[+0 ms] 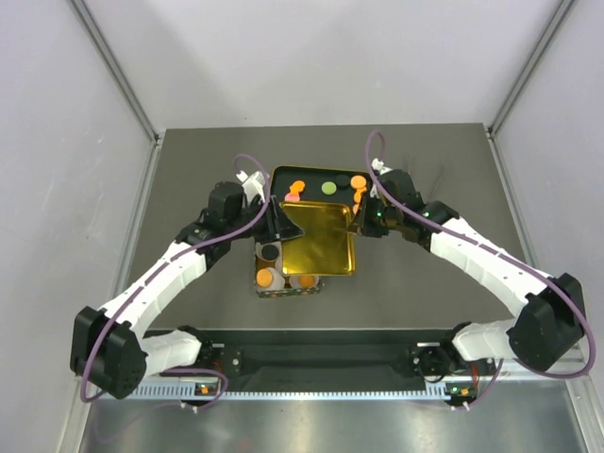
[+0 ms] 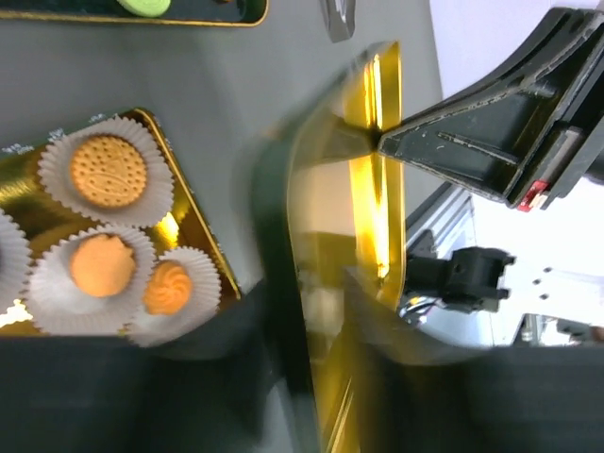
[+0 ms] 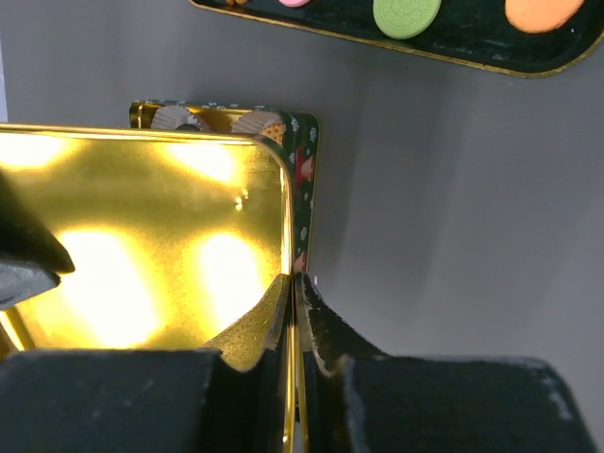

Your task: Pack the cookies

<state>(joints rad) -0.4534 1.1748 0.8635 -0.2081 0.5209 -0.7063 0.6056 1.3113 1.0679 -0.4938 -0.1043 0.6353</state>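
My right gripper holds a gold tin lid [image 1: 321, 241] tilted over the open cookie tin [image 1: 288, 280]. My left gripper [image 1: 278, 222] is closing on the lid's left edge [image 2: 377, 170]. My right gripper [image 3: 295, 311] is shut on the lid's right rim [image 3: 142, 236]. In the tin, orange cookies [image 2: 109, 172] sit in white paper cups. More cookies lie on the black tray [image 1: 316, 177] behind: orange [image 1: 297, 186], green [image 1: 328, 187], orange [image 1: 359, 181] and pink [image 1: 292, 196]. The lid hides most of the tin.
The dark table [image 1: 425, 170] is walled by grey panels at left, right and back. The tin's patterned side [image 3: 307, 179] shows under the lid. The tray's gold rim [image 3: 472, 47] lies just beyond the right gripper.
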